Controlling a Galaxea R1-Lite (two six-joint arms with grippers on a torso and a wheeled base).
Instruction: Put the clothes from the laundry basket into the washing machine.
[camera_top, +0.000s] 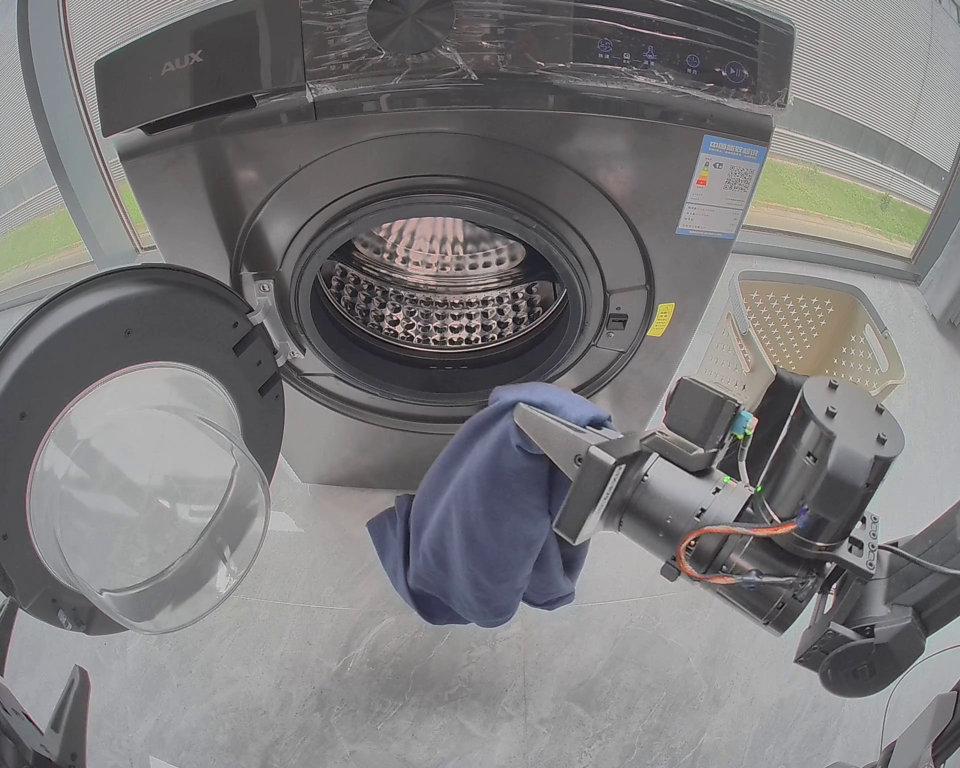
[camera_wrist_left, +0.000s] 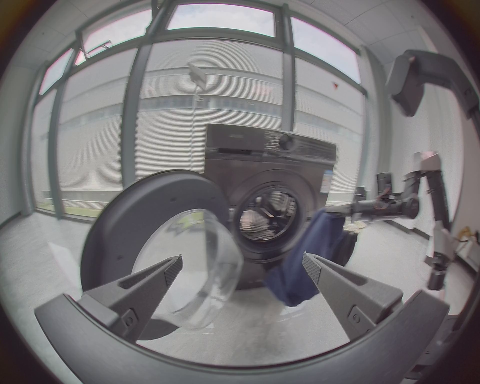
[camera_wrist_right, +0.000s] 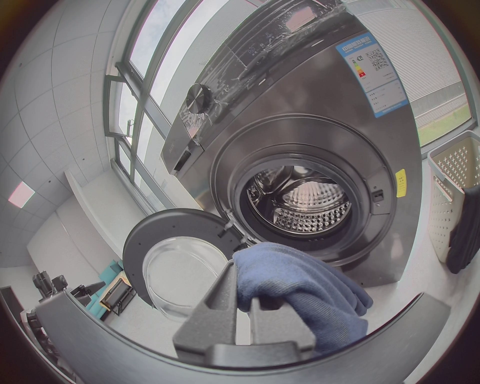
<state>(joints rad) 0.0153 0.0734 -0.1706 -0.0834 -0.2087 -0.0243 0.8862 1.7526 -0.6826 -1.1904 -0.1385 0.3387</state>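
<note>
Grey tiled floor (camera_top: 300, 680), tall windows behind. The door (camera_top: 120, 330) of the washing machine (camera_top: 640, 170) is swung fully open to the left. The left gripper (camera_wrist_left: 241, 259) hangs low at the left, fingers spread wide, nothing between them.

The drum (camera_top: 440, 290) shows bare metal with no cloth seen inside. A blue garment (camera_top: 480, 510) hangs in front of and below the drum mouth, not yet past the rim. The right gripper (camera_top: 535, 420) is clamped on its upper fold.

The laundry basket (camera_top: 810, 320) stands beside the machine's right side.

Progress, by judgement: early. One piece is in transit and none is loaded.

The right wrist view shows a dark garment (camera_wrist_right: 465, 230) draped over the basket's rim, so at least one more piece is left. The head view shows the basket's far inner wall bare. The left wrist view confirms the left fingers' spread.
</note>
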